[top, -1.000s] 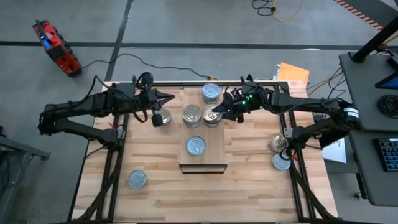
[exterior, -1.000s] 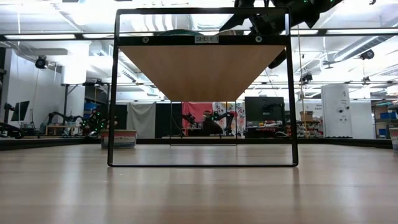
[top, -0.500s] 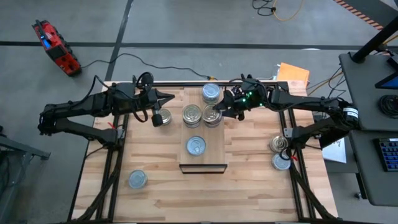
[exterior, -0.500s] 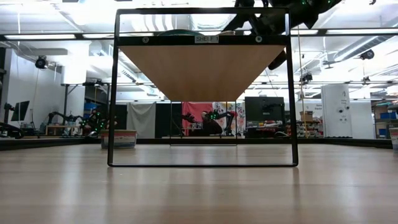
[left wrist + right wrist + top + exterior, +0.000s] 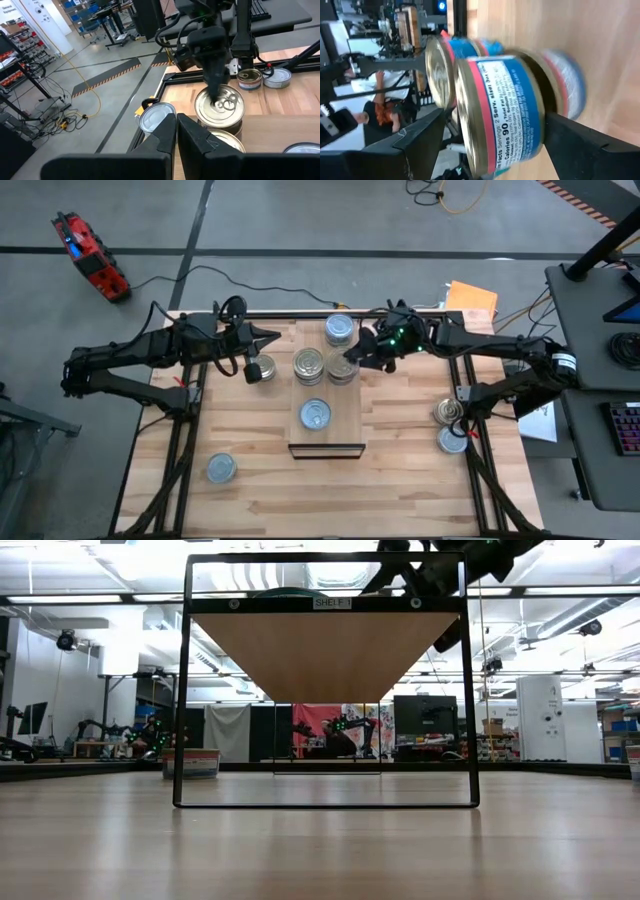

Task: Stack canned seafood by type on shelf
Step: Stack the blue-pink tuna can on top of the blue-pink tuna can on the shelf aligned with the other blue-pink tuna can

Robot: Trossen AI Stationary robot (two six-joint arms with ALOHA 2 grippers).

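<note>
The shelf (image 5: 345, 430) is a pale plank at the table's middle. On it stand a pale-topped tin (image 5: 339, 330) at the far end, a gold-ringed tin (image 5: 308, 365), a blue-labelled tin (image 5: 338, 372) beside that one, and a pale-topped tin (image 5: 315, 415) nearer the front. My right gripper (image 5: 349, 358) is open and rolled on its side around the blue-labelled tin (image 5: 510, 100). One finger is over the tin's top and the other is lower down. That tin seems to rest on another tin (image 5: 562, 75). My left gripper (image 5: 176, 125) is shut and raised left of the shelf. My right gripper comes slanting down from the table's right side. Its upper finger (image 5: 216, 82) reaches over the tin's ringed top (image 5: 229, 106), and its lower finger (image 5: 590, 145) stands beside the tin below. I cannot tell whether either finger touches a tin.
A tin (image 5: 264, 369) stands on the table under my left arm, and another tin (image 5: 221, 469) stands near the front left. Two more tins (image 5: 448, 412) (image 5: 452, 441) stand at the right edge. The shelf's black frame (image 5: 187, 680) rises from the tabletop.
</note>
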